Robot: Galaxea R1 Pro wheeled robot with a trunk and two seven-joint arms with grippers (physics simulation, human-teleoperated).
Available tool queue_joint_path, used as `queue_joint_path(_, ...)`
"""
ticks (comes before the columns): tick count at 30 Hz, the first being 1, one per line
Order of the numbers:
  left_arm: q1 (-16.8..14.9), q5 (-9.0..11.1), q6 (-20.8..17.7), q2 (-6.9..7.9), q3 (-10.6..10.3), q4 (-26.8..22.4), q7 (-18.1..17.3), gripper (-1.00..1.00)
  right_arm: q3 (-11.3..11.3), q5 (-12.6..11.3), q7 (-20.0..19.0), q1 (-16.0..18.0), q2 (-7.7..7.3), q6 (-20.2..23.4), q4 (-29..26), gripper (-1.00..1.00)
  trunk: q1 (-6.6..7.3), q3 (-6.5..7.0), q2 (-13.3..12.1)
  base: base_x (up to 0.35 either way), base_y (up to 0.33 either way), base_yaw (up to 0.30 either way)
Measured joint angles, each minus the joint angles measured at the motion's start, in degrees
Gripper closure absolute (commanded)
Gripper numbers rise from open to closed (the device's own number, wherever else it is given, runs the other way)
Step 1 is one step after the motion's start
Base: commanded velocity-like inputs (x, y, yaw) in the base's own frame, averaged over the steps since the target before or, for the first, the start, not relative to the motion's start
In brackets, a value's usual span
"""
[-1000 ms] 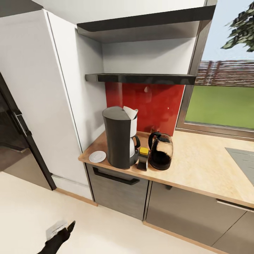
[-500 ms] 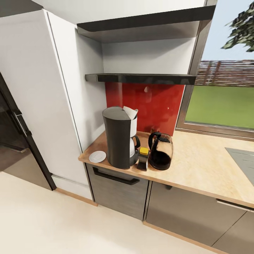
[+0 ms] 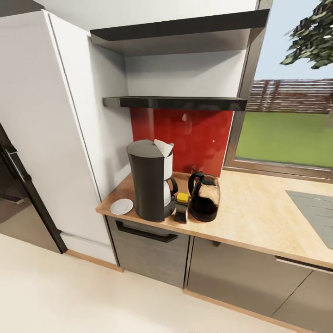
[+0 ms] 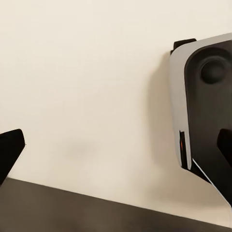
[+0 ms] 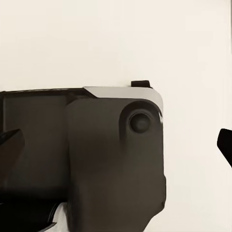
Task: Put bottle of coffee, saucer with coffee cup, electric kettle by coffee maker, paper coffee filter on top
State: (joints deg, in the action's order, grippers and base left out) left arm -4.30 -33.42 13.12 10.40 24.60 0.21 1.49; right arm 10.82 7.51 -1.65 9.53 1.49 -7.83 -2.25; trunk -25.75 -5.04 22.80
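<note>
The coffee maker [image 3: 150, 180] is standing upright on the wooden countertop [image 3: 259, 212], near its left end, with a white paper coffee filter [image 3: 163, 148] sticking up from its top at the right. A white saucer [image 3: 121, 206] is lying flat just beside the machine, on its left, close to the counter's front edge. On the other side, a small dark bottle of coffee [image 3: 181, 207] with a yellow cap is sitting just beside the machine's base, and the glass electric kettle [image 3: 204, 197] (dark handle turned toward the coffee maker) is standing just right of the bottle. Behind them a red backsplash [image 3: 185, 138] is running up to a dark shelf [image 3: 173, 102], and a window [image 3: 289, 129] is showing green lawn to the right. A tall white cabinet [image 3: 51, 134] is flanking the counter on the left.

In the left wrist view, the left gripper [image 4: 118, 147] is pointing down at the pale floor [image 4: 87, 72]; its two dark fingertips [image 4: 9, 147] are sitting at opposite edges of the frame, so the fingers are spread wide and are holding nothing. Part of the robot's white and black base [image 4: 208, 106] is lying between them and the floor.

In the right wrist view, the right gripper [image 5: 118, 145] is likewise spread wide, its fingertips [image 5: 10, 142] at the two sides of the frame, gripping nothing and touching nothing, hanging above the base and the floor.
</note>
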Motion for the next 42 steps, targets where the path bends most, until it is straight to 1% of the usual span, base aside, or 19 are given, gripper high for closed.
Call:
queue_joint_path(5,0.11,0.00,0.04,0.02,0.01,0.00,0.02,-1.00,0.01,-0.01,-0.08,0.00,-0.12,0.00,-0.02,-1.00,0.00,0.00,0.00,0.000,0.000,-0.271)
queue_joint_path(7,0.12,0.05,0.07,-0.02,0.05,-0.01,0.02,-1.00,0.06,-0.36,-0.10,0.00,-0.54,0.00,-0.04,-1.00,0.00,0.00,0.00,0.000,0.000,-0.273)
queue_joint_path(9,0.12,0.07,0.08,0.01,0.08,-0.01,0.02,-1.00,0.08,-1.25,-0.16,0.00,-1.22,0.00,-0.02,-1.00,0.00,0.00,0.00,0.000,0.000,-0.273)
queue_joint_path(11,0.12,0.10,0.09,0.03,0.10,-0.01,0.04,-1.00,0.12,-3.31,-0.18,-0.01,-1.84,0.04,-0.04,-1.00,0.00,0.00,0.00,0.000,0.000,-0.273)
queue_joint_path(13,0.12,0.25,0.09,0.02,0.10,-0.01,0.04,-1.00,0.09,-4.86,-0.23,-0.01,-2.05,0.11,-0.04,-1.00,0.00,0.00,0.00,0.000,0.000,-0.273)
queue_joint_path(16,0.12,0.39,0.07,-0.17,0.10,-0.01,0.03,-1.00,0.08,-5.83,-0.26,-0.01,-2.15,0.14,-0.04,-1.00,0.00,0.00,0.00,0.000,0.000,-0.273)
queue_joint_path(20,0.12,0.40,0.01,-0.36,0.10,-0.02,0.07,-1.00,0.08,-6.10,-0.26,-0.01,-2.18,0.15,-0.04,-1.00,0.00,0.00,0.00,0.011,-0.032,-0.273)
queue_joint_path(27,0.10,0.36,0.00,-0.81,0.10,-0.01,0.10,-1.00,-0.08,-6.24,-0.31,-0.01,-2.18,0.14,-0.04,-1.00,0.00,-0.14,0.00,0.040,-0.262,-0.275)
queue_joint_path(42,0.12,0.43,0.00,-0.87,0.10,-0.01,0.10,-1.00,-0.08,-6.29,-0.34,-0.01,-2.17,0.14,-0.04,-1.00,0.00,-0.41,0.00,0.000,-0.271,-0.287)
